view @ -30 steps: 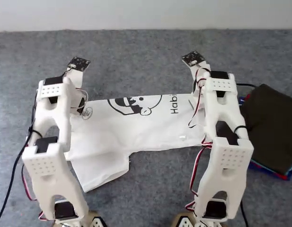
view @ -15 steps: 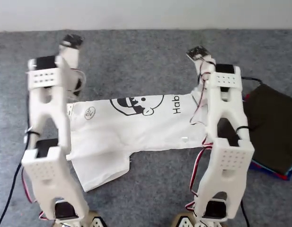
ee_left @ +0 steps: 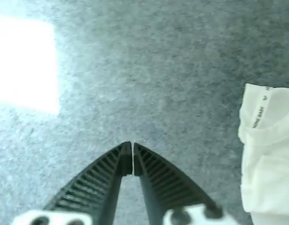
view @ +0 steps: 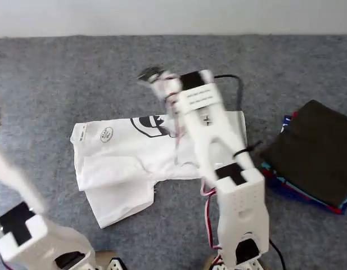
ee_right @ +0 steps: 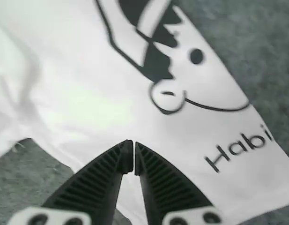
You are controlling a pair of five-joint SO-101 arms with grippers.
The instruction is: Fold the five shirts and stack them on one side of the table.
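- While the white shirt [view: 122,160] lies partly folded across the middle of the high view, print side up, the right arm [view: 218,146] stretches from the lower centre of the frame up over the shirt's right half.
- One flap of the shirt sticks out toward the lower left of the frame, and its collar label sits at the shirt's upper left corner.
- In the right wrist view, the right gripper [ee_right: 133,150] is clenched with its black fingers pressed together and nothing between them. It hangs over the white cloth just beside the cartoon face print [ee_right: 158,56] and the lettering.
- The left arm [view: 27,230] stands at the lower left edge of the high view, apart from the shirt.
- In the left wrist view, the left gripper [ee_left: 133,154] is also closed on nothing. It sits above bare grey carpet [ee_left: 149,70], with the shirt's labelled edge near but not touching.
- A stack of folded shirts [view: 316,154], a dark one on top and blue and red edges beneath, rests at the right edge of the high view, apart from the white shirt.
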